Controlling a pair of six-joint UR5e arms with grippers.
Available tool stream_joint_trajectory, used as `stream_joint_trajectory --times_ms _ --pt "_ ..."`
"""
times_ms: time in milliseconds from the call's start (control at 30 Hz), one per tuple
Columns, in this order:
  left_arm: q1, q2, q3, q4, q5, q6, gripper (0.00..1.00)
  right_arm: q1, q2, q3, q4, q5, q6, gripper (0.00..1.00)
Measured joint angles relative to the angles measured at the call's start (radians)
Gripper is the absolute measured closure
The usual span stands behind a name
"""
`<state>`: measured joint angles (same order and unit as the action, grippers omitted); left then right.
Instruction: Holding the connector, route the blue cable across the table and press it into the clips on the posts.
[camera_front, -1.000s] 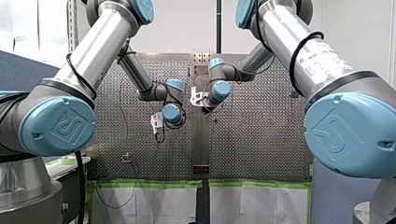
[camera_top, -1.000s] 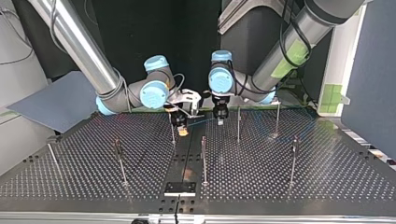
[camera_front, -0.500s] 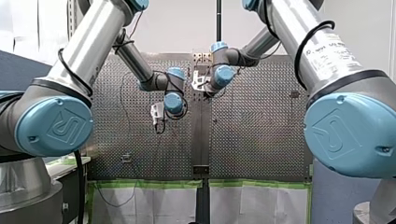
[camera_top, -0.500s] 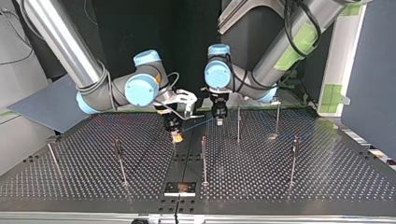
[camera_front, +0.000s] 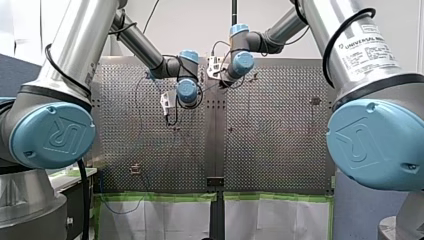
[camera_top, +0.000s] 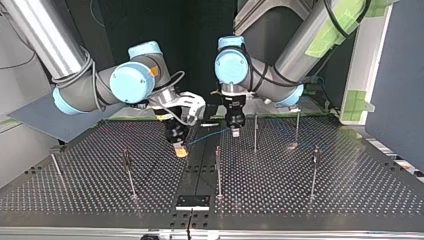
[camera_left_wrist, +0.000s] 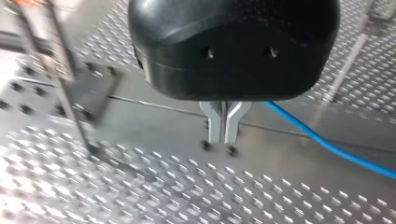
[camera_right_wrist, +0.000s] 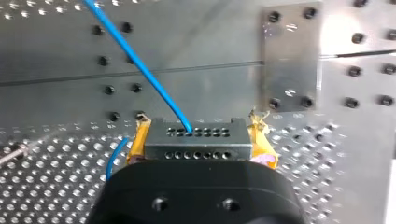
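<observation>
Right gripper (camera_right_wrist: 198, 135) clamps the connector (camera_right_wrist: 196, 145); left gripper (camera_left_wrist: 224, 135) is pinched closed beside the cable (camera_left_wrist: 322, 142).

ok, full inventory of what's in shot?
table: one, dark, perforated
connector: one, grey with rows of holes, over table's middle
blue cable: one, blue, out of the connector
posts: at least six, thin metal, upright across the table
plate: one, metal, table's near edge in top view
sheet: one, grey, top view's left
green tape: one strip, green, table's lower edge in front view
arms: two, silver with blue caps, from front view's sides
my right pincer: one, yellow-padded, shut on connector
my left pincer: one, silver-grey, shut, cable beside it
</observation>
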<state>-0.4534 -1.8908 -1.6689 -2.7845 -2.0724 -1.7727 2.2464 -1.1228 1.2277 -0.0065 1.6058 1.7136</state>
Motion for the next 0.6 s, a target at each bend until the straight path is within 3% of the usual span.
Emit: stream_joint_trajectory --times_ms 333,600 --pt "-0.014 0.089 0.0 -0.014 -0.035 0.001 1.0 0.009 -0.04 0.013 0.0 -0.001 -0.001 1.0" --pt "-0.013 0.098 0.001 0.012 -0.031 -0.002 1.0 0.011 -0.045 0.013 -0.003 -0.026 0.002 1.0"
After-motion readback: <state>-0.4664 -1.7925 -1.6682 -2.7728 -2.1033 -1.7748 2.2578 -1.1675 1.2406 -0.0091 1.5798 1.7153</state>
